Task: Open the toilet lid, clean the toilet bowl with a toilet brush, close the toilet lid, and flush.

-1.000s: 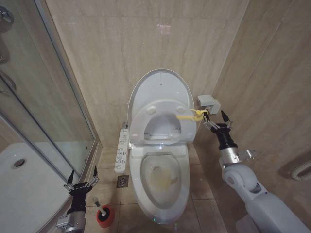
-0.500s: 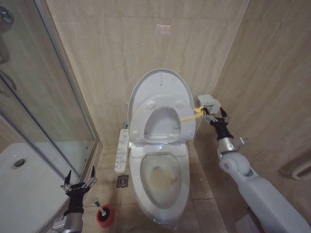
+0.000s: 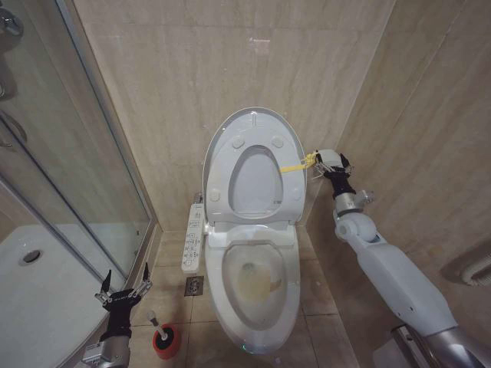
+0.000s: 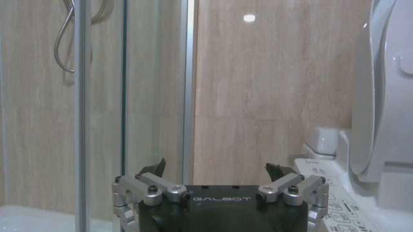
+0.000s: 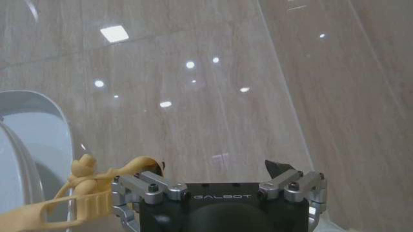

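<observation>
The toilet lid (image 3: 253,126) stands upright against the far wall, the seat ring (image 3: 257,180) raised against it, and the stained toilet bowl (image 3: 253,284) lies open below. The right tool (image 3: 328,165) is at the seat's right edge by a yellow strap (image 3: 295,165); whether it grips, I cannot tell. The left tool (image 3: 123,290) hangs wide open, low on the left, just beside the toilet brush (image 3: 157,326) in its red holder (image 3: 165,343) on the floor.

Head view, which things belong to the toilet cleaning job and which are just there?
Job: lid, raised; seat, raised, yellow strap on it; bowl; brush in red holder; right claw by the strap; left claw.

Just there: shower glass, floor drain, button panel.
</observation>
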### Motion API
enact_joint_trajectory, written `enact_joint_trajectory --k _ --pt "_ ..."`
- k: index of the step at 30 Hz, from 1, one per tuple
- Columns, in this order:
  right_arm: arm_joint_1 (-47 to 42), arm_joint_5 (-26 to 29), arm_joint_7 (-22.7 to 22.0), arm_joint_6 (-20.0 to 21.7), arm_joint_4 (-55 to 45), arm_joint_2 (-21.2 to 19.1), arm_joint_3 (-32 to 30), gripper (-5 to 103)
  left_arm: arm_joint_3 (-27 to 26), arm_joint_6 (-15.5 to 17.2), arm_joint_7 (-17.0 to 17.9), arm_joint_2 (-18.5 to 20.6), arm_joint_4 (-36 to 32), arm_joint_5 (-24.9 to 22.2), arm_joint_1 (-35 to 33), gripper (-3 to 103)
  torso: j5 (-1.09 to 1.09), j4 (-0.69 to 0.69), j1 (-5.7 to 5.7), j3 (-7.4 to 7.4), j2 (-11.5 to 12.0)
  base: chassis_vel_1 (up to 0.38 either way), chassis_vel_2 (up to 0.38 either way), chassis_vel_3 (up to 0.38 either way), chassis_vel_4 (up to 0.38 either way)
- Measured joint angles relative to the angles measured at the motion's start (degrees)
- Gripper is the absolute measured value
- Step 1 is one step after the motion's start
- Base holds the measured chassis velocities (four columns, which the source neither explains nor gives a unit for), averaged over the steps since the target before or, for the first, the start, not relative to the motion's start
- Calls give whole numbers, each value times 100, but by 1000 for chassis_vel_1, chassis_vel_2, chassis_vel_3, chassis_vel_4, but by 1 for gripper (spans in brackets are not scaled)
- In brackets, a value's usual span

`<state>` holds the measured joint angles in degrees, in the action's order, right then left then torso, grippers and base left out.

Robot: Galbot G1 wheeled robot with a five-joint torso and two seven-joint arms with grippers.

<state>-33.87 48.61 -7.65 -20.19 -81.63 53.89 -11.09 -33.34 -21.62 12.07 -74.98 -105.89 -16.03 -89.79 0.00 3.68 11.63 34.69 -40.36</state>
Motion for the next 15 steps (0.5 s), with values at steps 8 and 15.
enact_joint_trajectory --k 8,15 --pt "-146 -40 -38 7 -215 22 15 100 8 -2 0 -1 40 -1 32 100 1 1 0 0 0 0 0 0 0" --pt "-752 -134 -14 -124 -759 -79 -264 100 48 -5 -3 0 100 -5 89 100 1 -1 0 0 0 0 0 0 0"
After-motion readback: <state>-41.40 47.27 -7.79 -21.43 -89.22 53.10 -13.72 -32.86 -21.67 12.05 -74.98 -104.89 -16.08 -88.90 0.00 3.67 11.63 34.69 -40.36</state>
